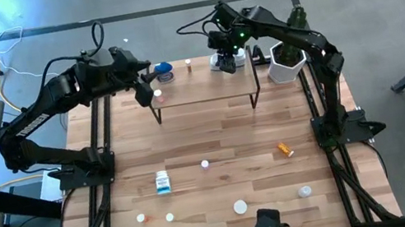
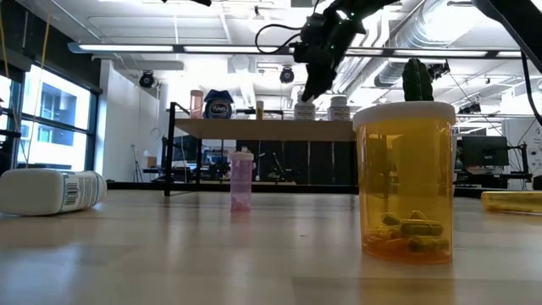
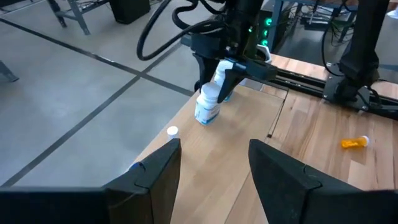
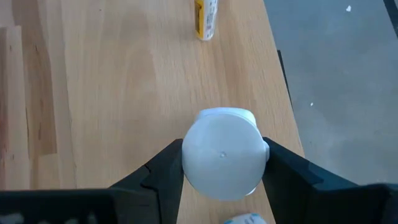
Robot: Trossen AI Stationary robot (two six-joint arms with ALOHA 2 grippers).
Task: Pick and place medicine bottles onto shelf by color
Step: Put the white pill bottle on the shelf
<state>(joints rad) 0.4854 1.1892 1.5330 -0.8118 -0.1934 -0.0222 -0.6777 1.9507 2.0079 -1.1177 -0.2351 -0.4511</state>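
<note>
So the right gripper [image 1: 224, 58] is over the right end of the shelf [image 1: 208, 96], fingers clamped around a white bottle [image 4: 222, 152] that sits at or just above the board, next to another white one. Looks like the placing step; next it needs to let go and lift straight up without knocking the neighbour. Left gripper [image 3: 214, 165] hangs near the shelf's left end, fingers apart, holding nothing. The labels are too small to read.

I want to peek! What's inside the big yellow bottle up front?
The amber pill bottle holds a few yellowish capsules at the bottom. Above them it looks empty. Its white lid hides the top.
</note>
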